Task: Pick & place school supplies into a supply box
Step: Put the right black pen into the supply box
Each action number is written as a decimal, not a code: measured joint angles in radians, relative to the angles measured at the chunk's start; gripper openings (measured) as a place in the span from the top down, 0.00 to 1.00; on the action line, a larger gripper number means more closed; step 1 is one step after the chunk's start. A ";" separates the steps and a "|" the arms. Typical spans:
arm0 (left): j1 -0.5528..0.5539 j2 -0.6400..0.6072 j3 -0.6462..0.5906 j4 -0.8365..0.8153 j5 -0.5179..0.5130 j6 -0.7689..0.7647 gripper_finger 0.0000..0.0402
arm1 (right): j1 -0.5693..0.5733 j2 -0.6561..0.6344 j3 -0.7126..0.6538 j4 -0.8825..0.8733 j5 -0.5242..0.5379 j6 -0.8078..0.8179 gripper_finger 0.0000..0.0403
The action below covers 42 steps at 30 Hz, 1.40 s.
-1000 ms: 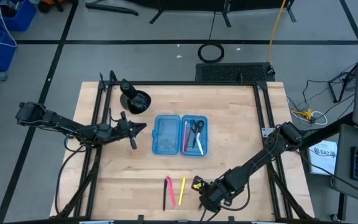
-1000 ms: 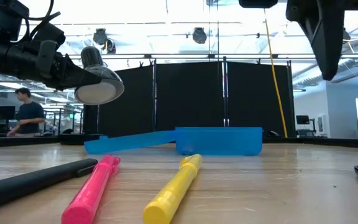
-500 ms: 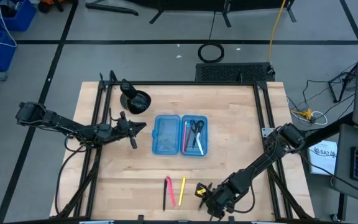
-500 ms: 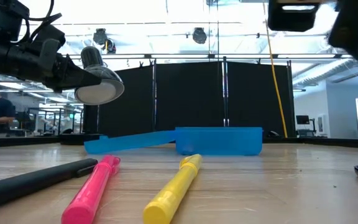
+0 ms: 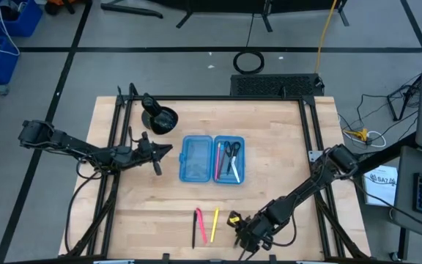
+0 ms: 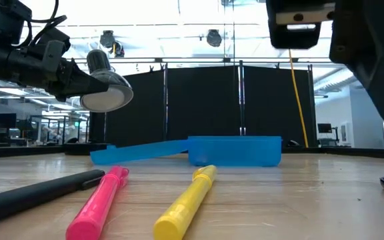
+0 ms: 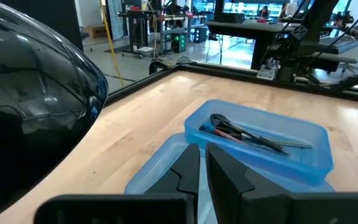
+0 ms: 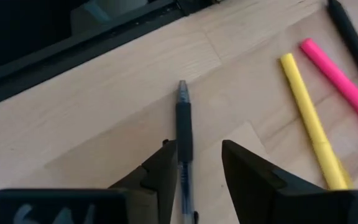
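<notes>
Black, thin pen (image 8: pixel 184 127) lies between the open, empty right gripper's (image 8: pixel 194 163) fingers; closing on it seems next, while the left gripper (image 7: pixel 197 171) waits shut beside the translucent blue plastic case (image 7: pixel 263 140).

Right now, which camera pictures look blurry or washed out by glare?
Low view: bright ceiling glare behind, pink marker and yellow marker blur up close. Right wrist view: black pen soft. High view: evenly lit, sharp.

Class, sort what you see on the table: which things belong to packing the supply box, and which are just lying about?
Part of the job:
- blue supply box, open, holding scissors and pens
- pink marker
- yellow marker
- black marker
- dark pen between the right gripper's open fingers

Lying about:
- black desk lamp
</notes>
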 joint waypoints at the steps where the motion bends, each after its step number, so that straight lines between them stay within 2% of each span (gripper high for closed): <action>1: 0.000 0.000 0.000 -0.003 0.000 0.000 0.92 | -0.007 0.000 0.000 -0.002 -0.025 0.006 0.71; 10: 0.000 0.000 0.000 -0.061 0.002 0.001 0.92 | -0.036 0.013 0.000 0.049 -0.080 0.030 0.72; 18: 0.000 0.000 0.000 -0.087 0.002 0.001 0.92 | -0.042 0.084 0.001 0.039 -0.088 0.072 0.72; 26: 0.000 0.000 0.000 -0.093 0.002 0.001 0.92 | -0.049 0.097 -0.004 0.019 -0.116 0.071 0.72; 30: 0.000 0.000 0.000 -0.092 0.002 -0.008 0.92 | -0.059 0.095 -0.045 0.052 -0.136 0.074 0.78; 35: 0.000 0.000 0.000 -0.093 0.002 -0.019 0.92 | -0.067 0.097 -0.106 0.053 -0.140 0.085 0.93; 42: 0.000 0.000 0.000 -0.093 0.002 -0.020 0.92 | -0.062 0.089 -0.113 0.038 -0.157 0.069 0.94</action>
